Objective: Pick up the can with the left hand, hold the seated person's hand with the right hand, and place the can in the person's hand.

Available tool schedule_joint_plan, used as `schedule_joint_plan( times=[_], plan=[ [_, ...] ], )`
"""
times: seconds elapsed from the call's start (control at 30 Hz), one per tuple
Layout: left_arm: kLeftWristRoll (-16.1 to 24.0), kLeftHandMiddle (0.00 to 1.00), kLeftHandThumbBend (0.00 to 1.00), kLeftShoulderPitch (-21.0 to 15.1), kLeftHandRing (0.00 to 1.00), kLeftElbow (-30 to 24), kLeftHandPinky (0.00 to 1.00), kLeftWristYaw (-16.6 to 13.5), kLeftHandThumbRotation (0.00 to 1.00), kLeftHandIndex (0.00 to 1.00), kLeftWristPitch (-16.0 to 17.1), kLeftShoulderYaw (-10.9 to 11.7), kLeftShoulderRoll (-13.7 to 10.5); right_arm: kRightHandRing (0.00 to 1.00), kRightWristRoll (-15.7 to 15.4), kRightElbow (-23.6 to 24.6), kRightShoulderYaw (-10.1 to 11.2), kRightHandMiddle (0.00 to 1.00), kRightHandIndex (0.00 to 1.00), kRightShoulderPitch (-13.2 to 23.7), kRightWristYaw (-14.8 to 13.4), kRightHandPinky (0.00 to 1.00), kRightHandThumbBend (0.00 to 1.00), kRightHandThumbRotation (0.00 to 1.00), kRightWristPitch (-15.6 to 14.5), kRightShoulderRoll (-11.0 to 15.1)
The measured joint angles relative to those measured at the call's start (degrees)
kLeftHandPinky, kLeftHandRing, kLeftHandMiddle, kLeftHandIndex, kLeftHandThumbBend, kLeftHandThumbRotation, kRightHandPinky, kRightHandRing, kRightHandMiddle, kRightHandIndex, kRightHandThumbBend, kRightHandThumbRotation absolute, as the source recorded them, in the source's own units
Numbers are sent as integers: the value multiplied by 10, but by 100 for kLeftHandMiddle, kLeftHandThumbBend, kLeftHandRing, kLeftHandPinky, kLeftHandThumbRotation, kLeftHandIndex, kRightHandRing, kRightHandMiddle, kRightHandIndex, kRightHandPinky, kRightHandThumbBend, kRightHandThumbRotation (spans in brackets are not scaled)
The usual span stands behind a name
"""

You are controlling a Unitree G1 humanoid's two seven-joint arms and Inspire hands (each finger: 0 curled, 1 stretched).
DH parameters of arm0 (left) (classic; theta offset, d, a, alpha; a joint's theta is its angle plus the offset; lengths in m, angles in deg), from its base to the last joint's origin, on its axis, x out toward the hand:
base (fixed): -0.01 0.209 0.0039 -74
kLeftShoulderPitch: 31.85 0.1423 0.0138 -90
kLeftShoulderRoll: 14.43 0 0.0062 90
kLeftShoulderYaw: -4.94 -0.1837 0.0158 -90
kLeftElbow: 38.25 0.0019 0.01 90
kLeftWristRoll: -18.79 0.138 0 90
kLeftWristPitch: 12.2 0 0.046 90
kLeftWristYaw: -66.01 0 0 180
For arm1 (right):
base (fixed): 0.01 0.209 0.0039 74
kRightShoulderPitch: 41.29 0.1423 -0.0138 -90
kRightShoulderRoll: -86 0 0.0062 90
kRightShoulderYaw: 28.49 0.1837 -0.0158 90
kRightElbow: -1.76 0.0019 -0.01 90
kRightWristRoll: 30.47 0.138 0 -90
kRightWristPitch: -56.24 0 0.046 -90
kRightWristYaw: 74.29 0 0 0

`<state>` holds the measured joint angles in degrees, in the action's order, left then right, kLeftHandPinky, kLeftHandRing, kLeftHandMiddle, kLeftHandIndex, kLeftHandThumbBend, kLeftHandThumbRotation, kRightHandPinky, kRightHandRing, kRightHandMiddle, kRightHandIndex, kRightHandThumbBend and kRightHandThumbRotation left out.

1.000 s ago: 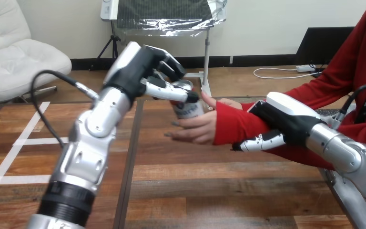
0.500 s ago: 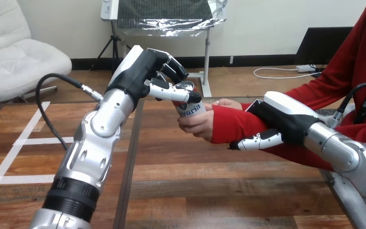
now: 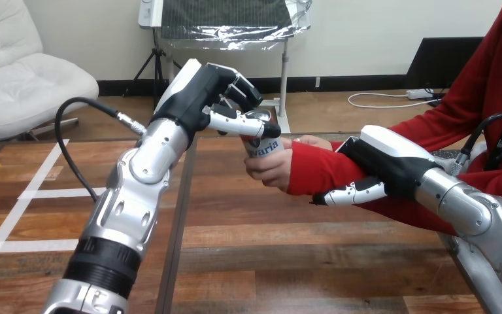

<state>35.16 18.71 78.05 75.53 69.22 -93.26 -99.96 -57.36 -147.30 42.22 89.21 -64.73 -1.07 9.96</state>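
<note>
A white and red can (image 3: 266, 148) stands upright above the table's middle. My left hand (image 3: 212, 98) is shut on its top, with the thumb (image 3: 242, 123) across the near side and the fingers behind. The person's hand (image 3: 271, 169) comes in from the right and curls round the can's lower part. My right hand (image 3: 385, 163) lies over the person's red-sleeved wrist (image 3: 320, 171), its thumb (image 3: 350, 193) curled under the sleeve.
The wooden table (image 3: 268, 261) has a dark seam (image 3: 178, 222) running front to back under my left arm. White tape lines (image 3: 29, 193) mark its left part. The person's arm crosses the table's right side.
The person's fingers, open a second ago, have closed round the can. My left hand has shifted a little to the right with the can. My right hand has stayed on the wrist.
</note>
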Motion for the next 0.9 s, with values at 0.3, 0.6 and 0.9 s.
schedule_joint_plan(
  times=[0.3,0.6,0.9],
  plan=[
    [2,40,72,-7,34,7,28,-5,0,43,0,-2,5,27,1,0,0,31,30,0,3,24,65,54,-1,-1],
    [14,40,73,-12,34,8,28,-9,0,43,0,-5,6,28,3,0,0,31,31,0,3,25,65,54,-1,-2],
    [17,41,72,-13,35,8,29,-11,0,44,0,-6,7,23,3,0,2,27,27,0,3,20,65,54,0,-2]
  ],
)
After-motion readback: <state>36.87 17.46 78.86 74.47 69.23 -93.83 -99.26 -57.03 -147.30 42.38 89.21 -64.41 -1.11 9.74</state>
